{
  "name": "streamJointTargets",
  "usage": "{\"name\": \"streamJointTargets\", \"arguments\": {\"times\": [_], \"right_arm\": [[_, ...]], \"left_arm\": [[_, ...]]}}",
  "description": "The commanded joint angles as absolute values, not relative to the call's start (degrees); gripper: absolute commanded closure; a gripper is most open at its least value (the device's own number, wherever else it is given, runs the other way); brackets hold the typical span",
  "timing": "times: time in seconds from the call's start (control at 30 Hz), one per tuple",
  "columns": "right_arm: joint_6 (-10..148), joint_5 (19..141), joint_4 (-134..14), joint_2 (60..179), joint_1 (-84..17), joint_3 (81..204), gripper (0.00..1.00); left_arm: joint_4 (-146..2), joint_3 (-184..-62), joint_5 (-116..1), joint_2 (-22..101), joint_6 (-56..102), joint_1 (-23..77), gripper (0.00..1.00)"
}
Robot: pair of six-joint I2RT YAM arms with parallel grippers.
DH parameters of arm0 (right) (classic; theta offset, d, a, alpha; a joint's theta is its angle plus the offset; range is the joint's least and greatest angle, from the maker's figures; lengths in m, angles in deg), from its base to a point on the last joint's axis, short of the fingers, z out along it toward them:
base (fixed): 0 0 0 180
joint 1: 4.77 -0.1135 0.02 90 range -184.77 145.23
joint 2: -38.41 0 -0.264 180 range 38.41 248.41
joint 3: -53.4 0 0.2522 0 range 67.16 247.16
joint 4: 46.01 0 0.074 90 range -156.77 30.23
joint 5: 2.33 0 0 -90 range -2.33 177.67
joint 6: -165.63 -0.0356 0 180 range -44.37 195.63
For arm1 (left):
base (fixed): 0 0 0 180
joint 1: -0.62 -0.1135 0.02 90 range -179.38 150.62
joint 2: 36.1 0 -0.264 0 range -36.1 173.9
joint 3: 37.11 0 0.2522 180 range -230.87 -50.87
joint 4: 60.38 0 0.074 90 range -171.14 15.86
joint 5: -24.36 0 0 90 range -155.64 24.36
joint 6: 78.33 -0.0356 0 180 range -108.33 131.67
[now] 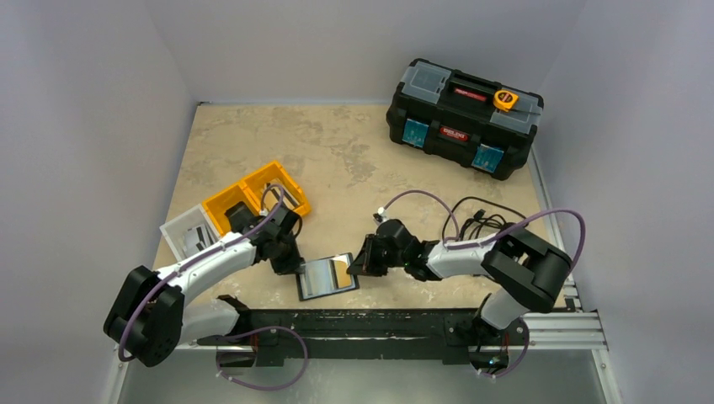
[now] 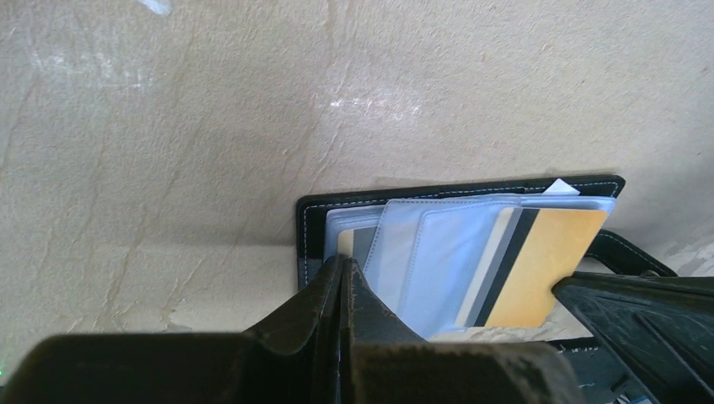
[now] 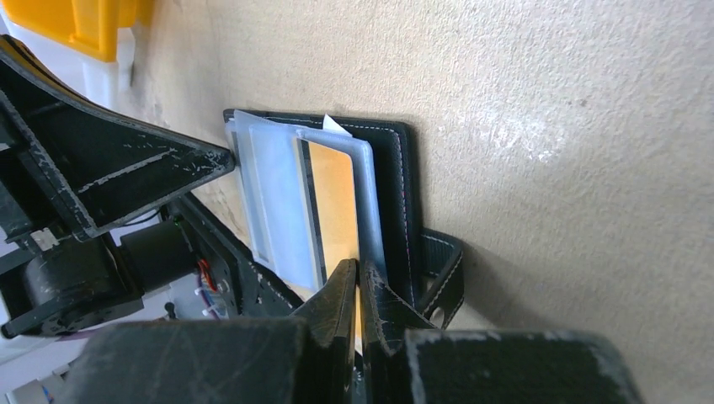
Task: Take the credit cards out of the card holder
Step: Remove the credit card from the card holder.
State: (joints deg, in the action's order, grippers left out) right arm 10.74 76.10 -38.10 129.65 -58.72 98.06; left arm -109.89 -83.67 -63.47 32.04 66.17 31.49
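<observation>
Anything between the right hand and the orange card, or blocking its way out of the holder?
Nothing separate. The right hand is shut on the edge of the card. Only the clear sleeve overlaps part of it, and it juts out of the holder.

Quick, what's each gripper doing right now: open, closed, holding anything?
Left gripper: closed, pinching the card holder at its edge.
Right gripper: closed on the orange credit card.
</observation>
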Motion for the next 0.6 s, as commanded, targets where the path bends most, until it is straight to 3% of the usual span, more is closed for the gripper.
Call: {"name": "streamJointTargets", "arguments": {"times": [0.0, 0.17, 0.37, 0.57], "right_arm": [[12.99, 79.05, -42.37, 125.47, -58.12, 97.61, 1.0], [13.89, 79.58, -45.21, 122.28, -57.68, 98.22, 1.0], [14.92, 80.03, -48.7, 118.62, -57.28, 99.72, 1.0], [16.18, 81.2, -52.61, 116.52, -57.02, 101.22, 1.0]], "left_arm": [[-112.78, -86.74, -64.15, 30.48, 63.22, 31.43, 1.0], [-113.75, -90.23, -61.88, 28.36, 61.6, 31.39, 1.0], [-116.0, -94.47, -60.13, 25.53, 59.17, 31.4, 0.71], [-114.71, -94.73, -57.18, 26.05, 58.07, 31.45, 0.66]]}}
